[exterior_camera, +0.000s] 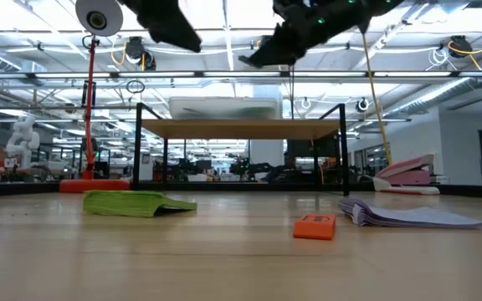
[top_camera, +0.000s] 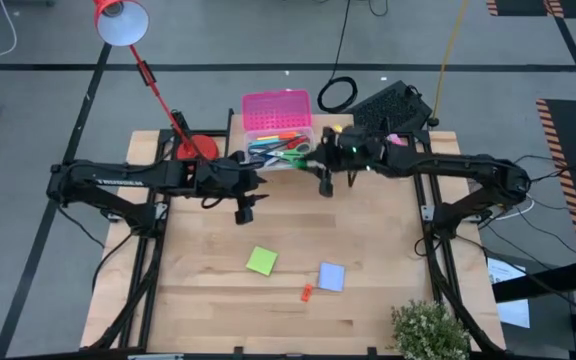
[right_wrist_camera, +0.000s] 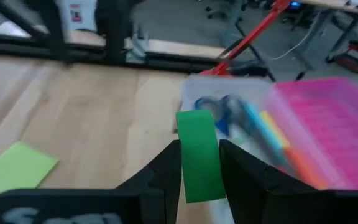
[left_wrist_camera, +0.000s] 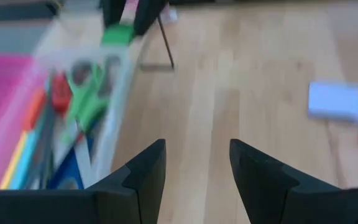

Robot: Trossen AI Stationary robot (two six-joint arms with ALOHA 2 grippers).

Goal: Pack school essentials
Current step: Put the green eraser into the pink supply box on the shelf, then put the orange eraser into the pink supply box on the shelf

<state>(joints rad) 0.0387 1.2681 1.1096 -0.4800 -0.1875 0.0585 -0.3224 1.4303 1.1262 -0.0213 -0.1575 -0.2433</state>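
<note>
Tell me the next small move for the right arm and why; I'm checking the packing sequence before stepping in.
Probably carry the small green eraser on over the clear plastic box with the open pink lid and release it. The right gripper has its jaws shut on the eraser just short of the box, which already holds scissors and pens. The left gripper hovers open and empty beside the box.

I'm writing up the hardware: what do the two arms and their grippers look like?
Both are slim black jointed arms. The left arm bears pale lettering along its link. Each ends in two dark, angular, wedge-shaped fingers. The right arm shows small green lights near its wrist.
</note>
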